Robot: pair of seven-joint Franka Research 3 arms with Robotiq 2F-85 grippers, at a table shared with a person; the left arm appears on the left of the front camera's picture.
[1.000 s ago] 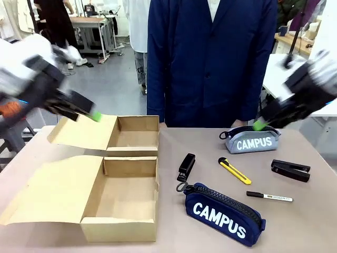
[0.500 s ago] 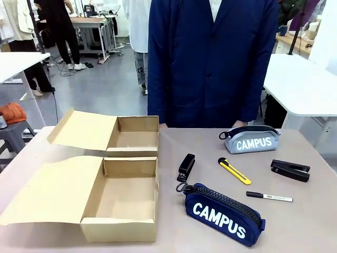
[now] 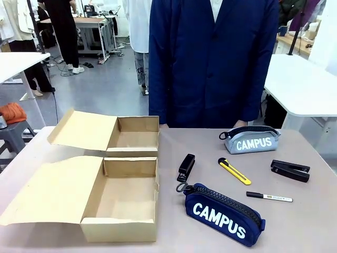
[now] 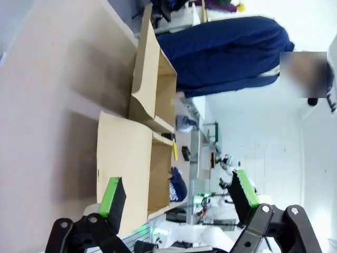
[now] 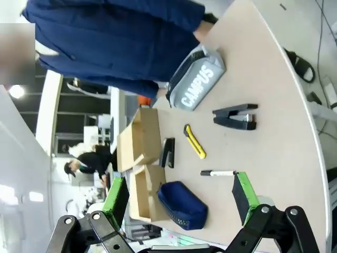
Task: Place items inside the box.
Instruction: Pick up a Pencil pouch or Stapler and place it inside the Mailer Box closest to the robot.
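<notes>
Worktop (image 3: 174, 142) seen from your side, with the items spread out and the box (image 3: 120, 229) open on your left. Both flaps of the box lie folded back to the left. The smaller compartment is the far one, the larger the near one, and you can see bare cardboard floor in each.

All items lie outside the box, to its right:
- A black stapler (image 3: 186, 167) lies nearest the box, just right of the wall between the compartments.
- The navy pouch (image 3: 224, 213) marked CAMPUS lies in front of that stapler, close to the near edge.
- A yellow knife (image 3: 235, 171) lies slantwise in the middle.
- The grey pouch (image 3: 249, 140) marked CAMPUS lies beyond the knife, towards the person (image 3: 210, 63) in a dark blue coat standing at the far edge.
- A second stapler (image 3: 290, 170) lies farthest right, with the marker (image 3: 269, 197) in front of it.

Your left pincer (image 4: 178, 192) hangs high with its green pads wide apart and nothing between them; the box shows beyond it. Your right pincer (image 5: 178, 193) stands likewise wide and empty, well above the pouches, knife, staplers and marker
</notes>
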